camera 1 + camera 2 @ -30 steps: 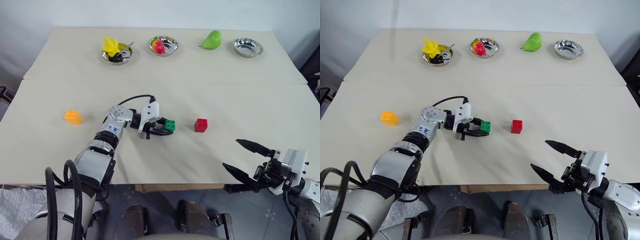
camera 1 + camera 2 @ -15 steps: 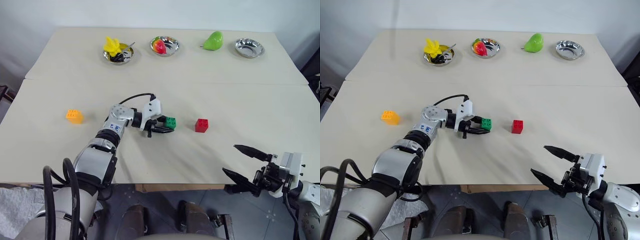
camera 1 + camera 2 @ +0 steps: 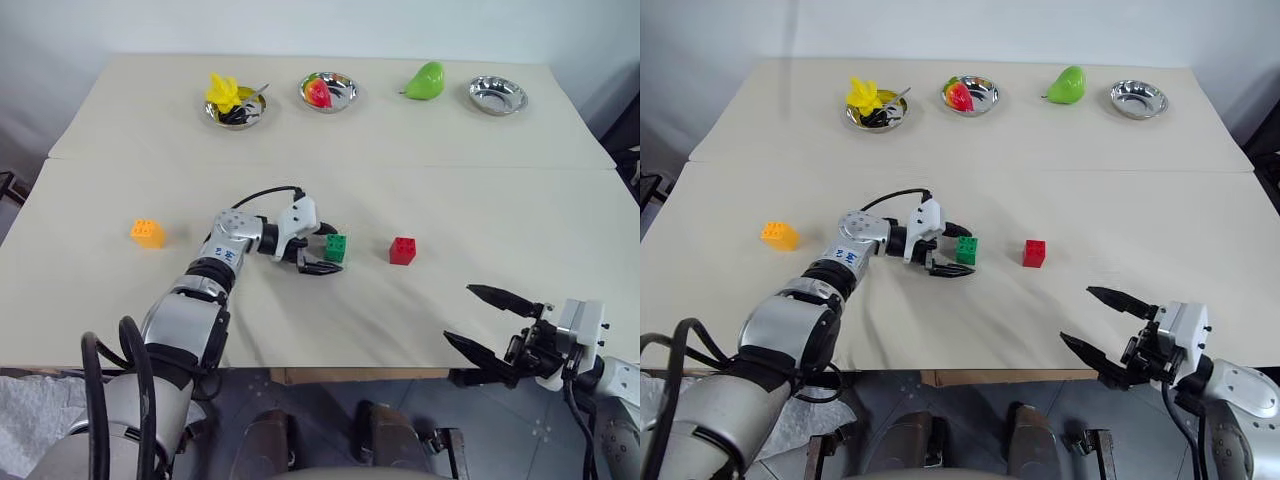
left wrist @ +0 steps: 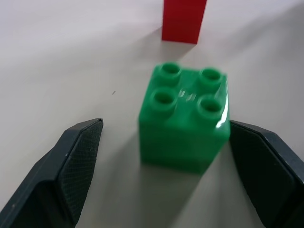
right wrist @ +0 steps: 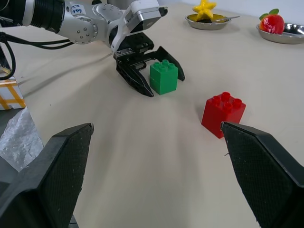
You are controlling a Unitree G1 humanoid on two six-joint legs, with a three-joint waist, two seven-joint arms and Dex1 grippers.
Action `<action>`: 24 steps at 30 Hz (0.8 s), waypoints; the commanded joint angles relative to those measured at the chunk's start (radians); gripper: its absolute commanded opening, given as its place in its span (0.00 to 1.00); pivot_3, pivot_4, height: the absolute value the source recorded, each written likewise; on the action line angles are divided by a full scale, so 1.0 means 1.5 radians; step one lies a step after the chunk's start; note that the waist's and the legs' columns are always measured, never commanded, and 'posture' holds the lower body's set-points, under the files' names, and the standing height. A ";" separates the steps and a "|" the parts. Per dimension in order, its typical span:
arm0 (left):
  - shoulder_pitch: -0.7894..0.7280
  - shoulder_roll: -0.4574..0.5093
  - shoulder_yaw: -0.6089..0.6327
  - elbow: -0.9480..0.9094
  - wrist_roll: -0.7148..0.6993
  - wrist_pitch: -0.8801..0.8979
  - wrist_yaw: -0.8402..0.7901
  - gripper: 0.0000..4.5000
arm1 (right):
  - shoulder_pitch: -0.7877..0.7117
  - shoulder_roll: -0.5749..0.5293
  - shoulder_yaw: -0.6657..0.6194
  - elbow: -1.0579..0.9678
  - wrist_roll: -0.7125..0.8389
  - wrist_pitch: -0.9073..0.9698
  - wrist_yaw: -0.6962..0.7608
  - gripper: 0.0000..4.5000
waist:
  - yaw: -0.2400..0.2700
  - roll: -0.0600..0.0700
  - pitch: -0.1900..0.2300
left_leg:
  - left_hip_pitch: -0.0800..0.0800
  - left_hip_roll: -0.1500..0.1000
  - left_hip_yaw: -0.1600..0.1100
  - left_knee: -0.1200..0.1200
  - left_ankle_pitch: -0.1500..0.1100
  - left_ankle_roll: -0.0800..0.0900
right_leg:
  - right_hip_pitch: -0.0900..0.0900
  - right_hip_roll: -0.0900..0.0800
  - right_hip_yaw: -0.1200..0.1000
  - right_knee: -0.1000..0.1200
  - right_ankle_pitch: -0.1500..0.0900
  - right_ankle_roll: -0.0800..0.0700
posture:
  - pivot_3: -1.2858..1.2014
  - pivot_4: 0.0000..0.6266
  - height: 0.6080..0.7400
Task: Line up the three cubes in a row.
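Left wrist view | left gripper (image 4: pixel 164 185) jaws spread around green cube (image 4: pixel 184 118); right gripper (image 3: pixel 1102 328) jaws spread

Cream counter (image 3: pixel 480 200) here, with the orange cube (image 3: pixel 147 233) out at the left, the green cube (image 3: pixel 336 247) mid-counter and the red cube (image 3: pixel 402 250) just right of it. Along the far edge sit three steel bowls (image 3: pixel 497 95) and a green pear (image 3: pixel 424 80), which lies between the middle bowl and the right one.

A robot test lab, it seems: a plain cloth-covered counter (image 3: pixel 500 220) against a bare white wall (image 3: pixel 320 25), with toy fruit in steel bowls (image 3: pixel 496 94) along the frame's top.
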 commanded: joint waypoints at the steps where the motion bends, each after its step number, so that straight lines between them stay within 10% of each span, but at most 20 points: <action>1: 0.008 0.023 0.028 -0.020 -0.025 -0.015 -0.043 0.98 | -0.016 -0.009 0.005 -0.017 0.007 0.002 0.003 1.00 | -0.001 0.000 0.000 | 0.000 0.000 0.000 0.000 0.000 0.000 | 0.000 0.000 0.000 0.000 0.000 0.000 | 0.52 0.24 1.00; 14: 0.127 0.132 0.151 -0.205 -0.175 -0.012 -0.157 0.99 | -0.102 -0.008 0.059 -0.002 0.020 0.033 0.023 1.00 | -0.006 0.000 0.000 | 0.000 0.000 0.000 0.000 0.000 0.000 | -0.001 0.000 0.000 0.001 0.000 0.000 | 0.52 0.24 1.00; 24: 0.699 0.156 0.361 -0.875 -0.290 0.184 0.163 0.99 | -0.252 0.012 0.152 0.046 0.021 0.074 0.063 1.00 | -0.031 0.000 0.000 | 0.002 0.002 -0.005 0.000 0.000 0.000 | -0.002 -0.004 -0.001 0.005 0.000 -0.001 | 0.52 0.24 1.00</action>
